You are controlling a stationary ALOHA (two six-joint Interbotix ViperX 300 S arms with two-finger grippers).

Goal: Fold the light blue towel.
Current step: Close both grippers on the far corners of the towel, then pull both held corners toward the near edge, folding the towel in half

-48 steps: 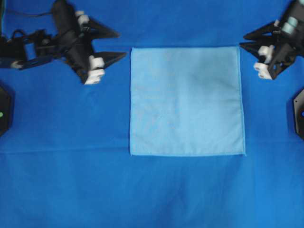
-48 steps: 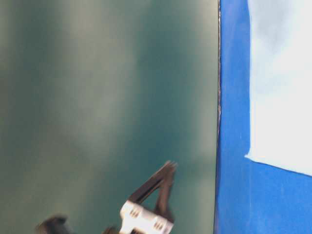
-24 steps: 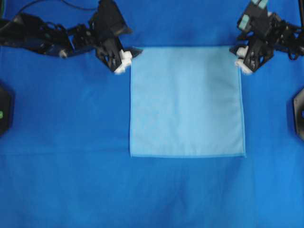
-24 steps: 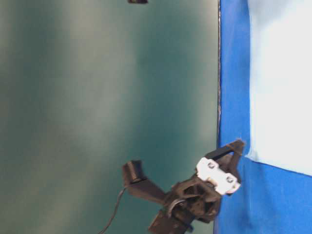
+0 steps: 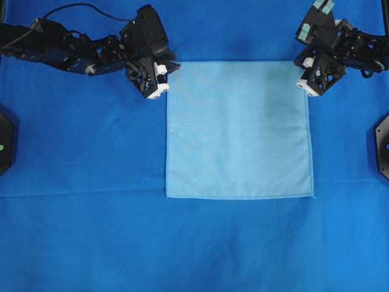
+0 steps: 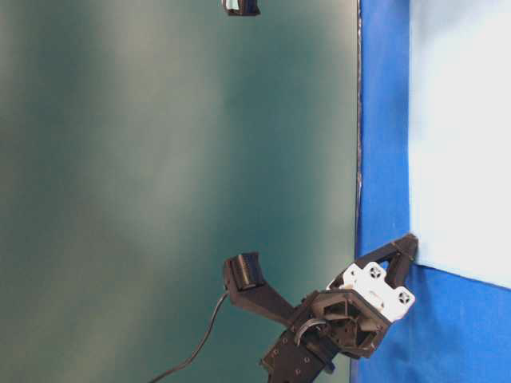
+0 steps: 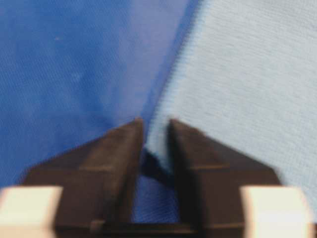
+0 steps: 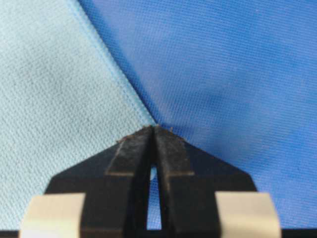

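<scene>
The light blue towel [image 5: 239, 129] lies flat and spread out as a square in the middle of the deep blue cloth [image 5: 85, 231] that covers the tabletop; its edges look straight and no part is folded over. The left gripper [image 5: 165, 70] is down at the towel's far left corner; in the left wrist view its two black fingers [image 7: 119, 148] are close together with only a thin gap, and the hem of the corner sits in that gap, so it is pinching the towel. The right gripper [image 5: 302, 68] is down at the far right corner; in the right wrist view its fingers [image 8: 133, 153] are pressed together right at the tip of the corner, with a sliver of pale cloth between them. From table level, the left gripper [image 6: 407, 243] touches the towel's [image 6: 463, 136] corner, low on the cloth.
</scene>
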